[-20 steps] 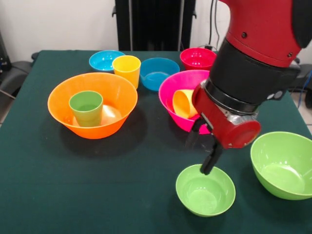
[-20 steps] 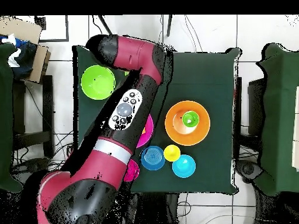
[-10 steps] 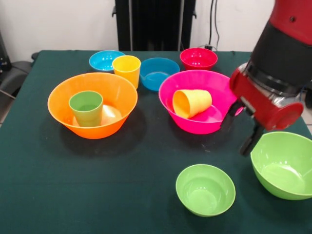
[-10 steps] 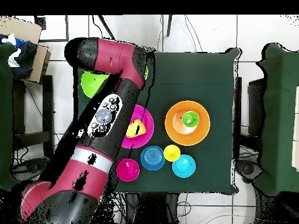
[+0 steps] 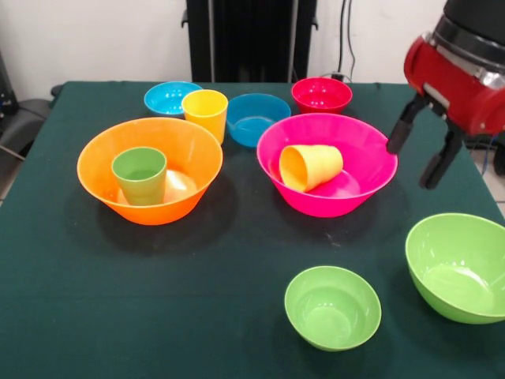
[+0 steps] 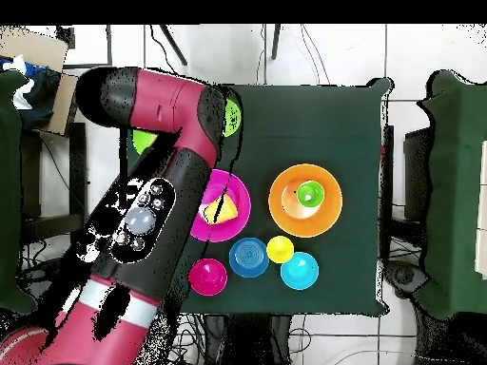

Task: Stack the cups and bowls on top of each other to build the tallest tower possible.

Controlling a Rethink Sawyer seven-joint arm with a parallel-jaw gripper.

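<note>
arm raised at the table's right side, gripper (image 5: 424, 155) empty with its 2 fingers spread apart.

the gripper hangs in the air beside the large pink bowl (image 5: 327, 174), above the large lime green bowl (image 5: 458, 266), touching neither. since 1 second ago it has lifted away from the small lime green bowl (image 5: 332, 307) and swung up toward the right edge; the bowls and cups have not moved. 7 bowls: the 3 named, large orange (image 5: 150, 168), light blue (image 5: 172, 97), darker blue (image 5: 258, 118), red-pink (image 5: 321, 95). 3 cups: green cup (image 5: 140, 175) upright in the orange bowl, orange-yellow cup (image 5: 310, 166) on its side in the pink bowl, yellow cup (image 5: 205, 114) upright between the 2 blue bowls.
</note>
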